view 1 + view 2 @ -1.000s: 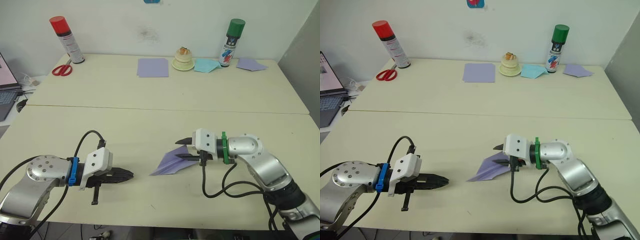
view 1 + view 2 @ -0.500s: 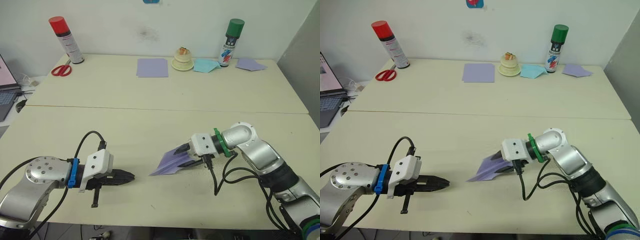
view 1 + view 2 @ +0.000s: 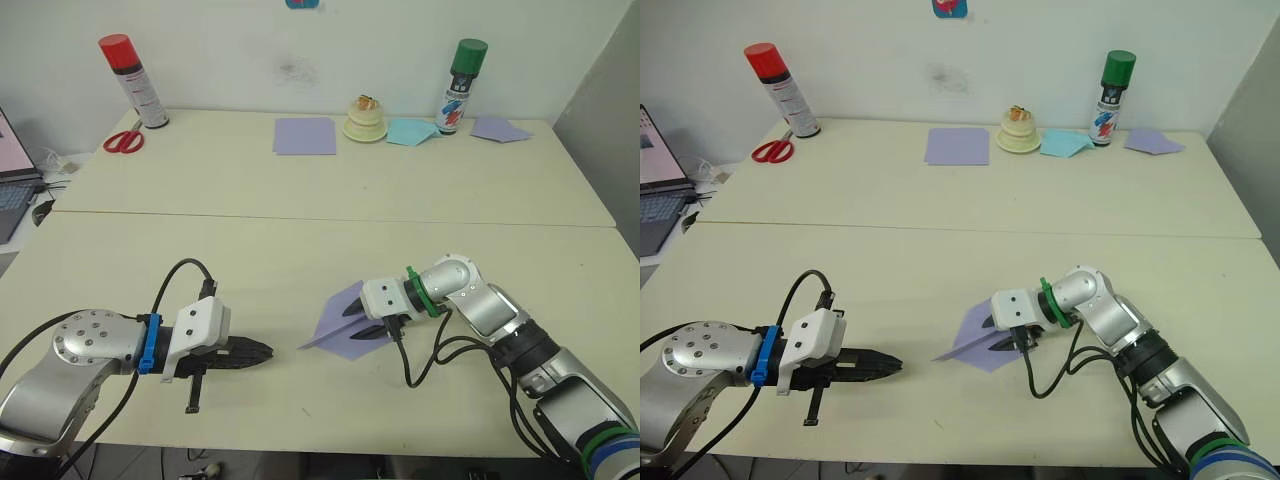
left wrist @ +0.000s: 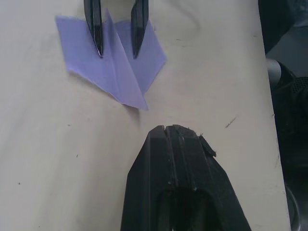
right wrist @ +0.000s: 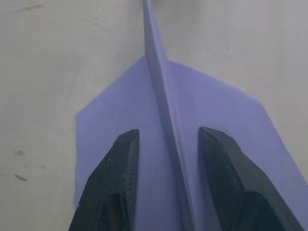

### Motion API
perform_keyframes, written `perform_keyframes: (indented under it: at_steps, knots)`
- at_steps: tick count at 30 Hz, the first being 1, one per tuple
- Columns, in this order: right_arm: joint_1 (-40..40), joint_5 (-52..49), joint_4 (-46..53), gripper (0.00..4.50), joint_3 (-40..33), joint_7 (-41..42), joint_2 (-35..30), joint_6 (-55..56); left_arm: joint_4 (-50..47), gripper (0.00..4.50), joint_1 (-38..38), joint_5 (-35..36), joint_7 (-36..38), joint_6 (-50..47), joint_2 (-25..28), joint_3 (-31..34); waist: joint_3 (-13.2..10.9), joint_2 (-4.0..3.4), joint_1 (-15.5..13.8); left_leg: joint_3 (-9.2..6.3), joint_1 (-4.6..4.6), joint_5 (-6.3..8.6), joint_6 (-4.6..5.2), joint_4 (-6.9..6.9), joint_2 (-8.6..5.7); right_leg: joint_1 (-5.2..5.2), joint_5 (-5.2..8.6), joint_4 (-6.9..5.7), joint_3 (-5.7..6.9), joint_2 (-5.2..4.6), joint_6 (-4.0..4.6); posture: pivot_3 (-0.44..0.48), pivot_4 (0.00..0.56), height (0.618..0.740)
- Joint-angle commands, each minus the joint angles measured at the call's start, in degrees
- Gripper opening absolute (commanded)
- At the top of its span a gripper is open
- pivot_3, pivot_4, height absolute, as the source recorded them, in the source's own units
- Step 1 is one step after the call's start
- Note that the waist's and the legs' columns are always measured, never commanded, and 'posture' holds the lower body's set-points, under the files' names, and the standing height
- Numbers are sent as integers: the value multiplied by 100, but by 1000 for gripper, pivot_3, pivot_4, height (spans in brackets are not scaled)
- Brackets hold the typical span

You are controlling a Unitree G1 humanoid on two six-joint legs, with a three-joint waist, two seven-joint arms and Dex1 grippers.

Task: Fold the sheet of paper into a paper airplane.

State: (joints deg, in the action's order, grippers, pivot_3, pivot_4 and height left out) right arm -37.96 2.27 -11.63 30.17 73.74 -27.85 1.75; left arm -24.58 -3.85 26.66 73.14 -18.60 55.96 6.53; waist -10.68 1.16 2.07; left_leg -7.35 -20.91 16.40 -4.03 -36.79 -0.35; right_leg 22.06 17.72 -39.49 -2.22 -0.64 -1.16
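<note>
The sheet of paper is folded into a lavender paper airplane point(image 3: 338, 305) lying on the near table, nose pointing left toward my left gripper. Its wings spread flat and a thin fin stands up along the middle point(image 5: 161, 96). My right gripper point(image 3: 355, 325) is open, low over the tail, one finger on each side of the fin, above the wings point(image 5: 120, 125). My left gripper point(image 3: 262, 352) is shut and empty, a short gap left of the nose. In the left wrist view the airplane point(image 4: 122, 79) lies just beyond my shut fingertips point(image 4: 166, 132).
On the far table stand a red spray can point(image 3: 132, 80), red scissors point(image 3: 123, 140), a flat lavender sheet point(image 3: 305, 134), a small cream dish point(image 3: 366, 120), a pale blue paper point(image 3: 410, 131), a green spray can point(image 3: 457, 85) and another lavender piece point(image 3: 500, 128). A laptop point(image 3: 10, 180) sits far left.
My right gripper has slid left and lower onto the airplane's tail, its fingers now astride the fin. The airplane's wings have spread flatter. The left gripper has barely moved.
</note>
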Motion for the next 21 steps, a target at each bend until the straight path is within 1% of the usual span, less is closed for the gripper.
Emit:
perform_keyframes:
  at_steps: [1,4,6,8,11,14,16,17,19,20,21]
  knots:
    - [43,112,-229,2017,19,7,19,71,-219,0,42,251,-13,-90,46,214,0,0,0,0,1,0,0,-5,0,0,0,-7,-1,0,0,0,150,740]
    - [108,62,-262,1401,-101,-39,-19,-34,-241,0,109,418,-34,-212,29,262,0,0,-3,-4,9,0,0,-17,-1,-1,0,-35,-3,2,0,0,150,740]
    - [166,26,-230,709,-206,-114,-46,-156,-227,0,220,543,-93,-324,-1,282,0,0,-3,-8,12,-1,1,-19,-1,-3,0,-42,-3,4,1,0,150,740]
    - [317,-113,-14,35,-432,-266,-66,-507,-175,0,436,711,-179,-516,-28,297,0,0,-9,-10,13,-1,2,-19,1,-3,-4,-44,-3,11,7,0,150,740]
    - [648,-240,537,35,-824,-727,-91,-1072,-214,0,829,1046,-452,-881,-151,296,0,0,-33,-21,9,-1,1,-22,0,-6,-5,-44,-2,14,9,0,150,740]
    - [1062,-298,1260,35,-1155,-1189,-140,-1703,-263,0,1110,1197,-583,-1111,-197,232,0,0,-33,-22,1,-1,0,-22,-2,-4,-5,-43,-3,11,9,0,150,740]
    - [1394,-336,1824,35,-1441,-1639,-110,-2279,-251,0,1300,1293,-737,-1278,-272,188,0,0,-30,-17,1,-2,0,-21,-2,-1,-5,-40,-4,10,8,0,150,740]
    - [1619,-337,2182,35,-1660,-1977,-57,-2672,-216,0,1447,1341,-862,-1400,-335,152,0,0,-29,-19,0,-1,0,-20,-1,-1,-4,-39,-7,10,8,0,150,740]
    - [2134,-285,2919,35,-2321,-2875,205,-3690,-175,0,1742,1503,-982,-1690,-454,29,0,0,-49,-23,-4,-1,0,-18,0,2,-4,-39,-6,11,8,0,150,740]
    - [2362,-174,3203,35,-2688,-3401,422,-4188,-129,0,1896,1573,-1093,-1801,-587,-34,0,0,-41,-28,-6,-2,0,-20,2,2,-3,-40,-4,13,8,0,150,740]
    - [2496,-105,3394,35,-2905,-3756,567,-4534,-99,0,1991,1619,-1165,-1875,-677,-67,0,-1,-40,-26,-6,-2,-1,-19,1,5,-3,-43,-8,13,8,0,150,740]
